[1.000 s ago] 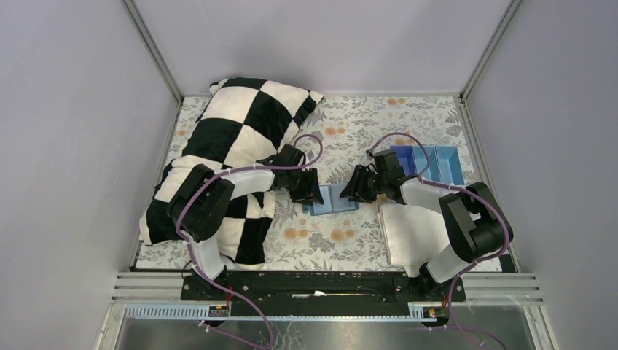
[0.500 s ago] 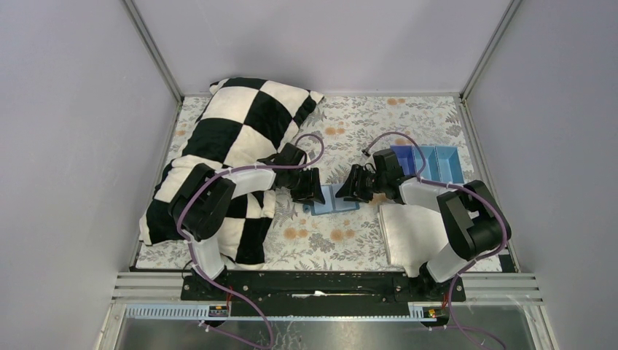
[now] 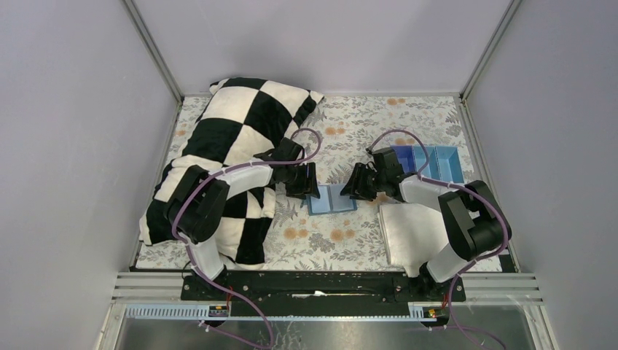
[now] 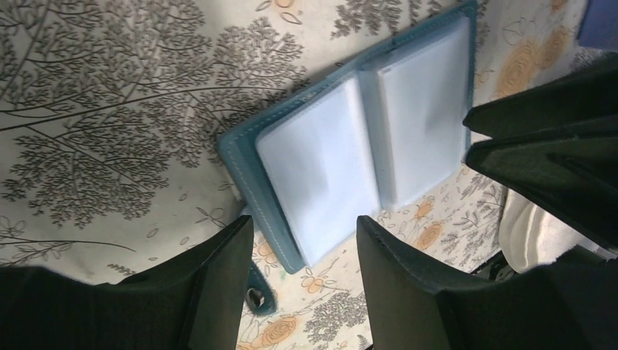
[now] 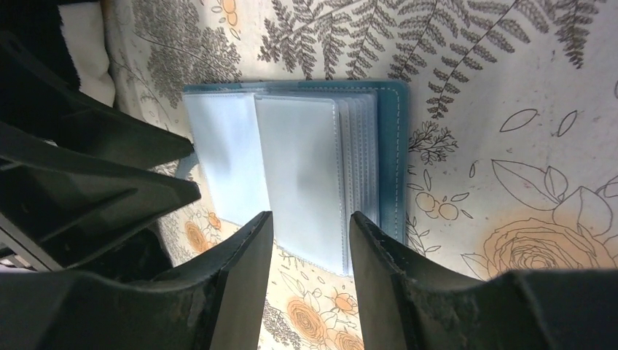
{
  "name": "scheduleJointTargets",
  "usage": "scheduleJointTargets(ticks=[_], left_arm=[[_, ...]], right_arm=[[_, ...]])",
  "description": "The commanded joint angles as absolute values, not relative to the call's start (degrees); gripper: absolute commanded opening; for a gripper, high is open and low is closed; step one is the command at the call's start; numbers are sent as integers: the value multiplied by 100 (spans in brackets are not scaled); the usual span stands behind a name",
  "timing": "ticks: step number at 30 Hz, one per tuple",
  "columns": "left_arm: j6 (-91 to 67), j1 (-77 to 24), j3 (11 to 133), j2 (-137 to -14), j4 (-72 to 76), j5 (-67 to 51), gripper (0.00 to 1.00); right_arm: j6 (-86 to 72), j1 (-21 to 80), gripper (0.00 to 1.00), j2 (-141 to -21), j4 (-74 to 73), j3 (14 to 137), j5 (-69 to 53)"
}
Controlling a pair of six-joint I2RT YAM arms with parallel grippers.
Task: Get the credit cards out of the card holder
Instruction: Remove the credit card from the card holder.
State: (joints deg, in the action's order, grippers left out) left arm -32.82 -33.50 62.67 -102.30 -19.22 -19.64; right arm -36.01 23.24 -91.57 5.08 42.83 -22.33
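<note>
While open flat, card holder (image 3: 331, 198) left-right.

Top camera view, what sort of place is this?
Likely a robot test booth, not a home: plain grey walls with metal corner posts enclose a floral-clothed table, staged with a checkered pillow.

The card holder (image 3: 331, 198) lies on the middle of the tabletop (image 3: 342, 244), between the left fingers (image 3: 304, 188) and the right fingers (image 3: 351, 187). A pillow (image 3: 240, 131) lies to the left. Bins (image 3: 430, 162) stand at the right rear, with a cloth (image 3: 408, 226) in front of them.
</note>
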Motion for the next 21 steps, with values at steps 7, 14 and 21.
scheduleJointTargets(ticks=[7,14,21], left_arm=[[-3199,-3270,6454,-10915,-1838,-2090,58],[-3174,-3270,6491,-11091,-1764,-2226,59],[-3144,-3270,6486,-10985,-1758,-2211,59]], right_arm=[[-3384,2347,48,-9432,728,4305,-2796],[-3633,2347,45,-9439,982,4258,-3201],[-3727,2347,39,-9186,1029,4214,-3063]])
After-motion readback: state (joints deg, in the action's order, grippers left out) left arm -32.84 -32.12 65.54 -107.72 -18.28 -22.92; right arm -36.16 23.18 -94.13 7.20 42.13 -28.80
